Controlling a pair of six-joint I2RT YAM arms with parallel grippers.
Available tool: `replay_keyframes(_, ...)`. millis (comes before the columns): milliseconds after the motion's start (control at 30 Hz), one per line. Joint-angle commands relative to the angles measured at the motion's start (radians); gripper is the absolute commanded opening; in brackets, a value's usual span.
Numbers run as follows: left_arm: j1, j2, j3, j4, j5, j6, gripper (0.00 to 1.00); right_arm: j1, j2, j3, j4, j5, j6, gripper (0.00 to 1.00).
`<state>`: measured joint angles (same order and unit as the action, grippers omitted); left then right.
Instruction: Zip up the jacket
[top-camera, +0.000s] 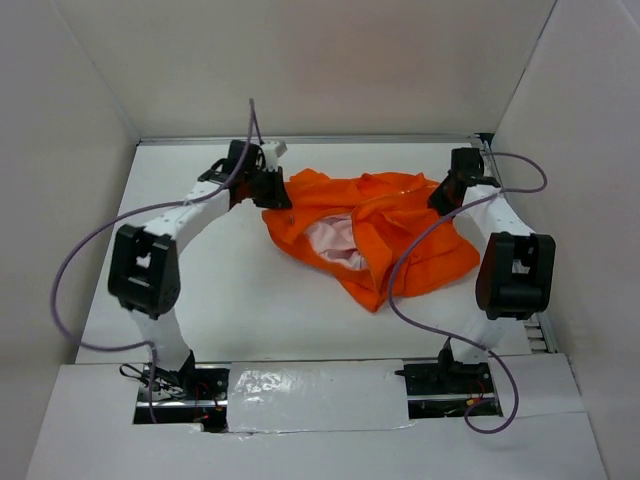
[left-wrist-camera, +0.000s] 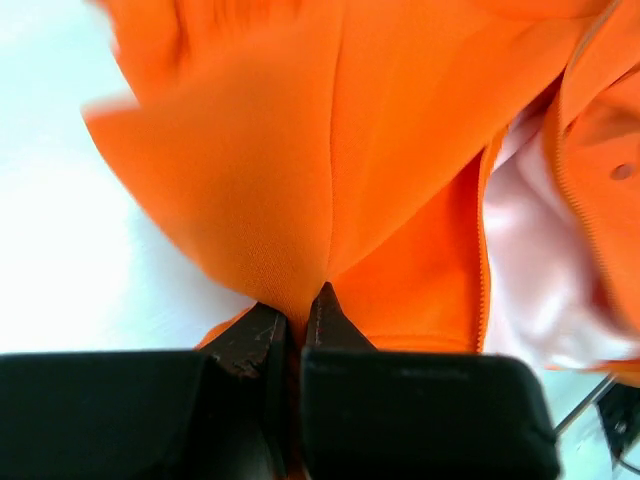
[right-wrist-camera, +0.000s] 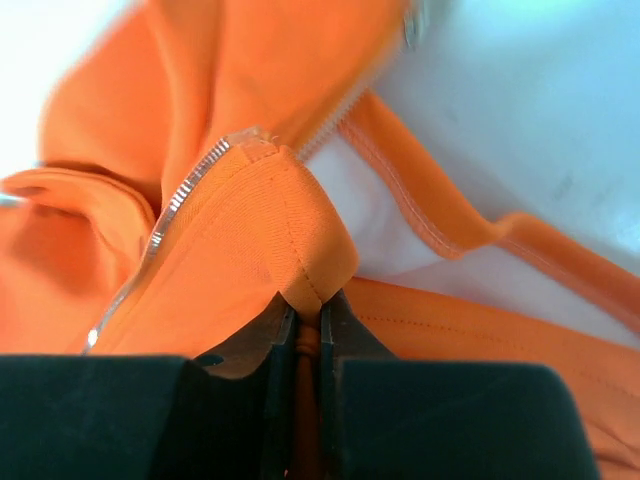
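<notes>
The orange jacket (top-camera: 400, 235) lies crumpled at the back middle of the table, its pale pink lining (top-camera: 335, 240) showing in an open fold. My left gripper (top-camera: 272, 190) is shut on a fold of the jacket's left edge (left-wrist-camera: 290, 200); the fabric is pinched between the jaws (left-wrist-camera: 298, 312). My right gripper (top-camera: 443, 195) is shut on a hemmed corner of the jacket (right-wrist-camera: 300, 250) next to the light zipper teeth (right-wrist-camera: 190, 190); this pinch shows in the right wrist view (right-wrist-camera: 308, 315). The zipper slider is in view at the top edge of that picture.
White walls stand at the back, left and right of the white table (top-camera: 200, 290). Purple cables (top-camera: 420, 300) loop over the table and across the jacket's right part. A taped white board (top-camera: 315, 390) covers the near edge between the arm bases.
</notes>
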<state>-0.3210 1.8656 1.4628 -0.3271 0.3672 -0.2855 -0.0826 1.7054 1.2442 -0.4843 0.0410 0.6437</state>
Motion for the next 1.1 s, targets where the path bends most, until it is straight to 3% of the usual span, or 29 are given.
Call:
replay_keyframes(0,0.028,-0.222,-0.065,0.047,-0.081,-0.033,0.00,0.023,-0.121,0.144,-0.011,0.075,-0.084,0.00)
replay_keyframes(100,0.030,-0.367,-0.134,0.027,-0.137,-0.067,0.00,0.049,-0.180,0.211,-0.034,0.103,-0.111,0.00)
replay_keyframes(200,0.037,-0.503,-0.254,-0.012,-0.178,-0.153,0.00,0.058,-0.239,0.175,-0.036,0.096,-0.108,0.00)
replay_keyframes(333,0.051,-0.554,-0.364,-0.075,-0.174,-0.314,0.00,0.058,-0.236,0.135,-0.051,0.085,-0.124,0.00)
replay_keyframes(533,0.053,-0.536,-0.463,-0.124,-0.234,-0.432,0.03,0.069,-0.080,0.204,-0.103,0.082,-0.163,0.03)
replay_keyframes(567,0.051,-0.531,-0.464,-0.131,-0.229,-0.417,0.10,0.073,-0.055,0.207,-0.100,0.074,-0.177,0.07)
replay_keyframes(600,0.053,-0.517,-0.464,-0.129,-0.212,-0.393,0.41,0.078,-0.047,0.208,-0.090,0.068,-0.185,0.10)
replay_keyframes(633,0.051,-0.513,-0.463,-0.130,-0.196,-0.376,0.57,0.078,-0.037,0.205,-0.083,0.066,-0.191,0.22)
replay_keyframes(667,0.048,-0.508,-0.461,-0.135,-0.188,-0.376,0.90,0.107,-0.038,0.196,-0.073,0.072,-0.191,0.39)
replay_keyframes(700,0.046,-0.507,-0.463,-0.130,-0.179,-0.371,0.99,0.112,-0.039,0.190,-0.068,0.074,-0.191,0.48)
replay_keyframes(867,0.048,-0.523,-0.461,-0.095,-0.139,-0.348,0.99,0.124,-0.064,0.175,-0.079,0.097,-0.188,0.69)
replay_keyframes(1067,0.053,-0.484,-0.418,-0.055,-0.136,-0.287,0.99,0.124,-0.150,0.098,-0.050,0.102,-0.210,0.70)
